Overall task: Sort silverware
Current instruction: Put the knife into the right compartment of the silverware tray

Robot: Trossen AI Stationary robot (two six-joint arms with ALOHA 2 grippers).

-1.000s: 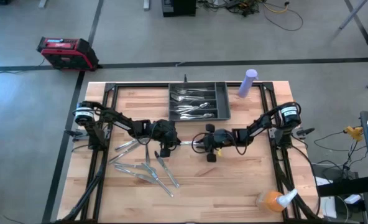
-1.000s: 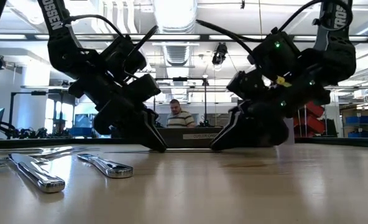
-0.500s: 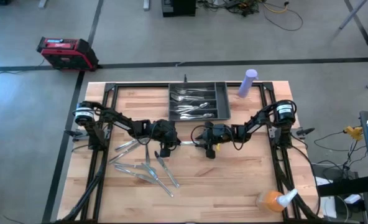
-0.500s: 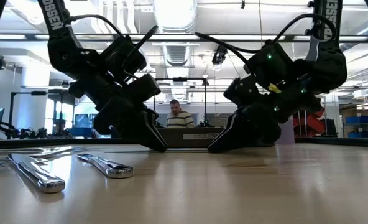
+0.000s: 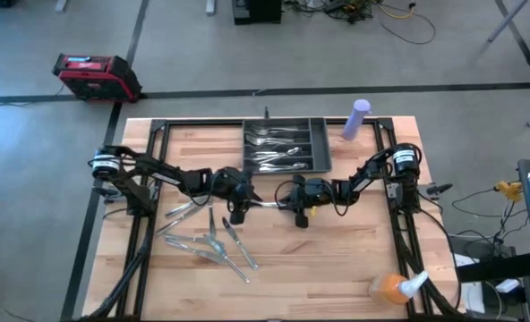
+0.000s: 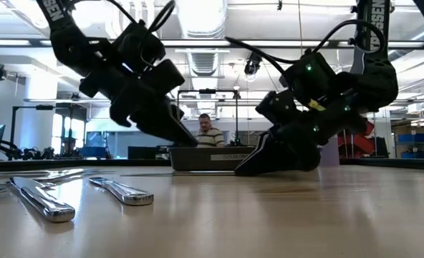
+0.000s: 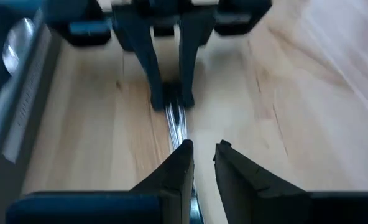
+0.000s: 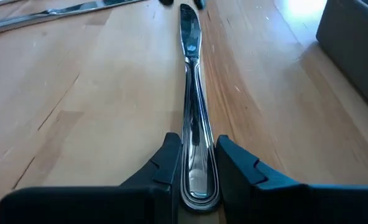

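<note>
Knife (image 8: 193, 124) lies flat on the counter (image 5: 354, 259) mid-table, just in front of the tray (image 5: 283, 148), handle pinched in the right pincer (image 8: 193, 171). Left pincer (image 7: 201, 155) hangs above the blade end, fingers slightly spread, gripping nothing. Judgement: lift level, clear the tray wall, lay parallel in its compartment. Loose silverware (image 5: 211, 241) waits left.

Dark tray (image 5: 284, 125) holding silverware, loose silverware (image 5: 209, 241) front-left — both grippers mid-table, knife (image 5: 265, 204) between them
</note>
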